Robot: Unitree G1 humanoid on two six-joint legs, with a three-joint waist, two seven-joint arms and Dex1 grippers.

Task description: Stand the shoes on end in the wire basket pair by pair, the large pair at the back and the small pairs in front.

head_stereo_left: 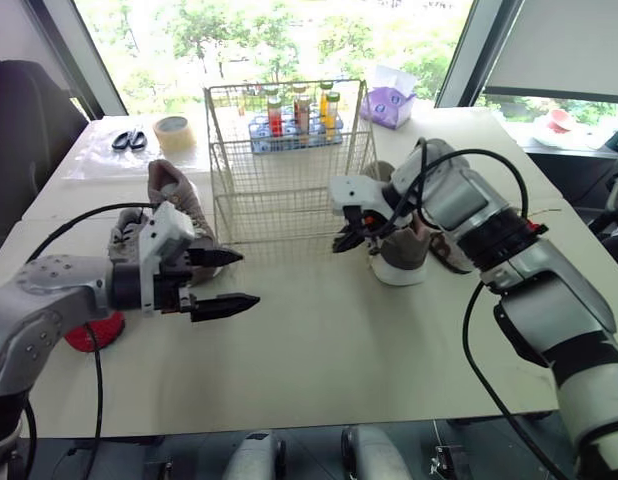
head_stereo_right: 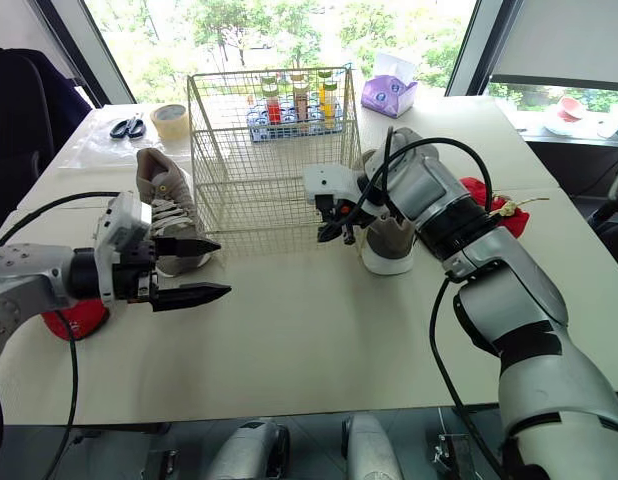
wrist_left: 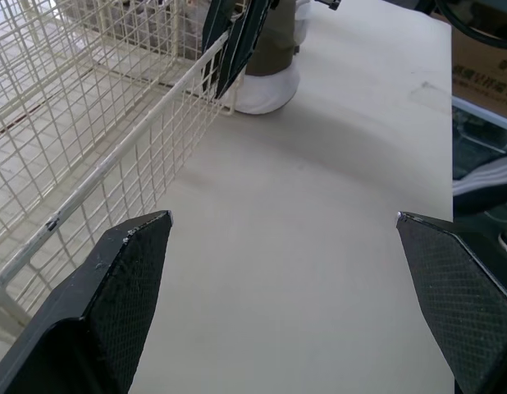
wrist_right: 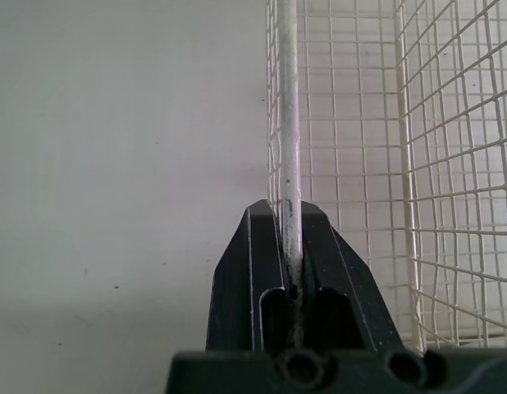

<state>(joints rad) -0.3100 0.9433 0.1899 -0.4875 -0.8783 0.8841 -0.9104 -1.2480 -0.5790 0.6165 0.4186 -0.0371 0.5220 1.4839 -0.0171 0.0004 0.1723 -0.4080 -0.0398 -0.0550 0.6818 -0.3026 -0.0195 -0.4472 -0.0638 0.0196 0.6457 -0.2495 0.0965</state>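
Observation:
The empty wire basket point(head_stereo_left: 289, 165) stands mid-table. My right gripper point(head_stereo_left: 346, 240) is shut on the basket's top front rim near the right corner point(wrist_right: 290, 123), which runs between its closed fingers point(wrist_right: 262, 271). A grey shoe with a white sole point(head_stereo_left: 402, 258) lies just behind that gripper, right of the basket. My left gripper point(head_stereo_left: 247, 277) hangs open near the basket's front left corner, holding nothing, fingers point(wrist_left: 126, 275) wide apart. A beige sneaker point(head_stereo_left: 177, 198) and its mate point(head_stereo_left: 124, 238) lie left of the basket, behind the left gripper.
Behind the basket sit a blue rack of bottles point(head_stereo_left: 294, 118) and a purple tissue pack point(head_stereo_left: 391, 100). A tape roll point(head_stereo_left: 174, 130) and scissors point(head_stereo_left: 129, 139) lie at the back left. A red object point(head_stereo_left: 89, 335) is under my left arm; a red cloth point(head_stereo_right: 492, 203) lies right.

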